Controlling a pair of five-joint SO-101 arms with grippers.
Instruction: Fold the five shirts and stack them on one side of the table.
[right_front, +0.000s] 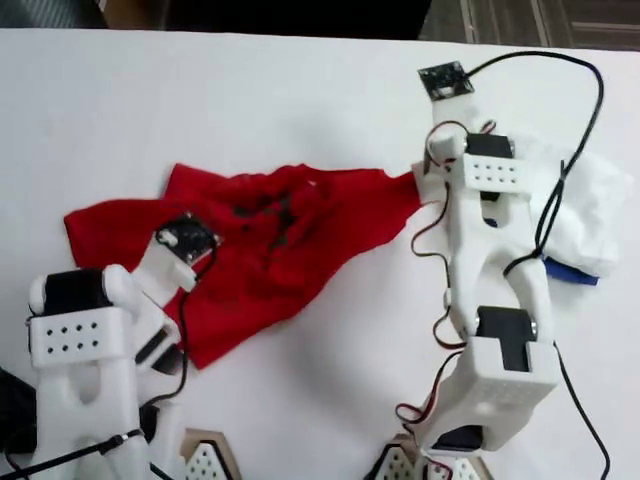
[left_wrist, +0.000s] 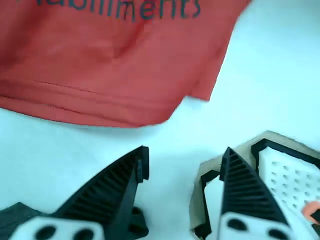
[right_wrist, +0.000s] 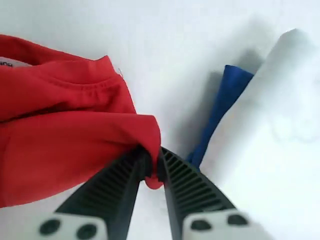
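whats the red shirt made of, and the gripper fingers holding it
The red shirt looks like soft knit cloth, likely cotton jersey, matte: it creases and shows a stitched hem. The fingers of the right gripper look like hard black plastic, probably printed, matte, with ridged faces.

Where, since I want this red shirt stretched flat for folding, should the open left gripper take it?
Probably at the hem corner of the red shirt, coming from the arm bases' side: that edge lies flat, bare table before it, facing the left gripper, far from the end the right gripper pinches.
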